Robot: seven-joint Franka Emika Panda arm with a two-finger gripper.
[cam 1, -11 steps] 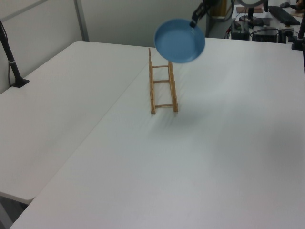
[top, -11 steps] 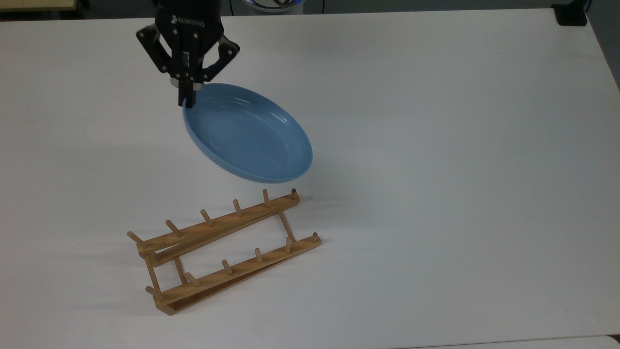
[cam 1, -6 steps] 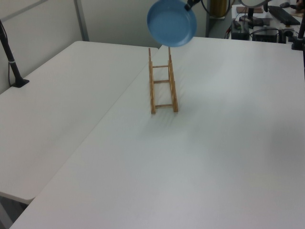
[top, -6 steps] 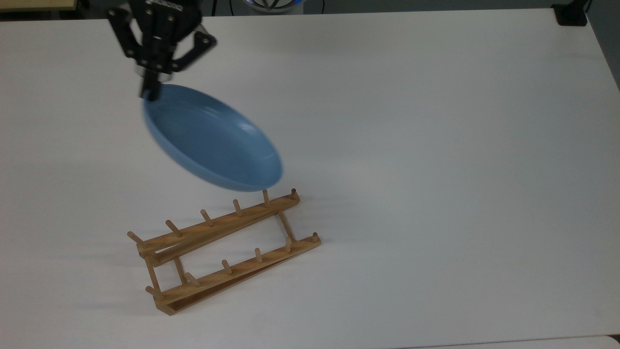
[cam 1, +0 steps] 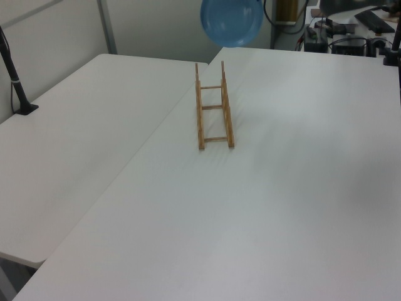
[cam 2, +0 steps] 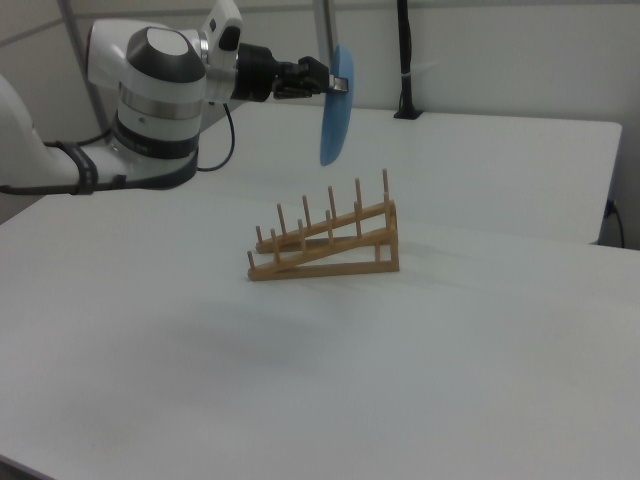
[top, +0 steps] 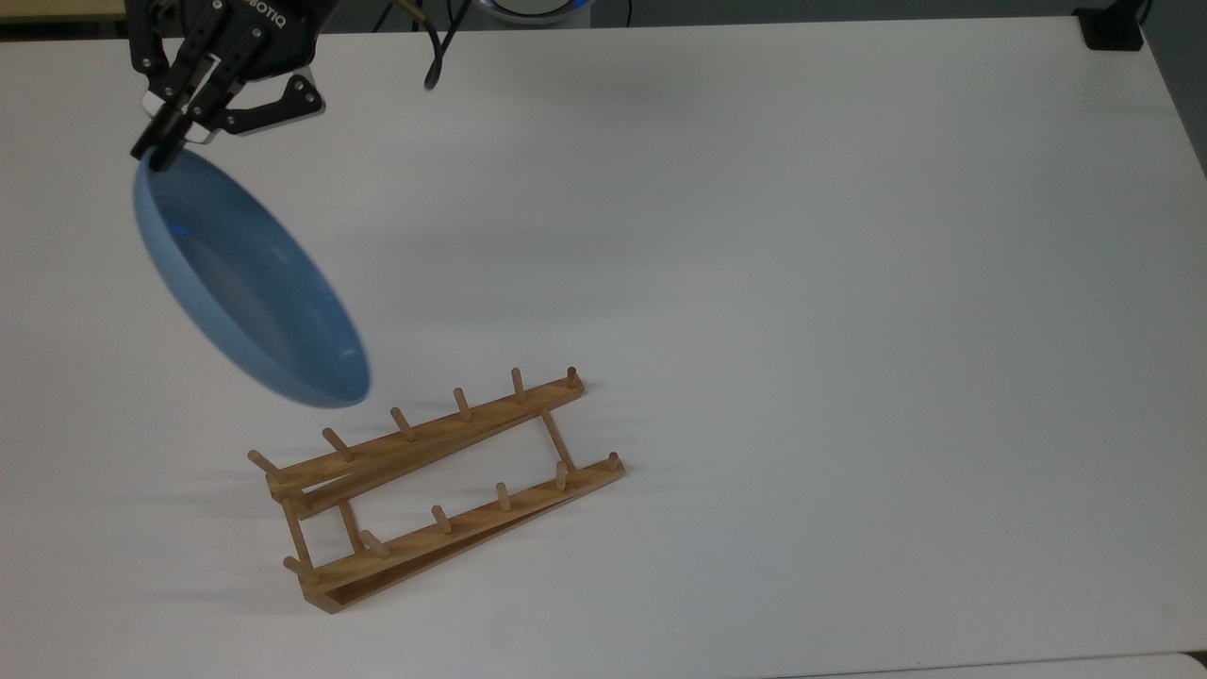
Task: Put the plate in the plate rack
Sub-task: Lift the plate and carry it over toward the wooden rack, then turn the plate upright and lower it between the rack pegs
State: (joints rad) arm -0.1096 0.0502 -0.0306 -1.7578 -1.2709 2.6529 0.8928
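- On the smooth white table (top: 849, 283), a light-brown wooden plate rack (top: 436, 481) is seen, made of two long parallel rails set with upright round dowel pegs and joined by thin crossbars.
- In the right view, the rack's (cam 2: 325, 243) rails are seen to slope, higher at the right view's right end.
- Every slot between the pegs is seen unfilled.
- The black two-finger gripper (top: 156, 151) is shown closed on the upper rim of the plate (top: 247, 283), near the top view's upper left corner.
- The plate is round, shallow, glossy and light blue, with a raised rim.
- It is held in the air, clear of the table and apart from the rack.
- In the right view, the plate (cam 2: 335, 105) is seen nearly edge-on and almost upright, hanging above the rack from the gripper (cam 2: 338, 82).
- In the left view, the plate (cam 1: 232, 21) appears as a blue disc, cut off by the top edge, above the rack's (cam 1: 213, 108) far end.
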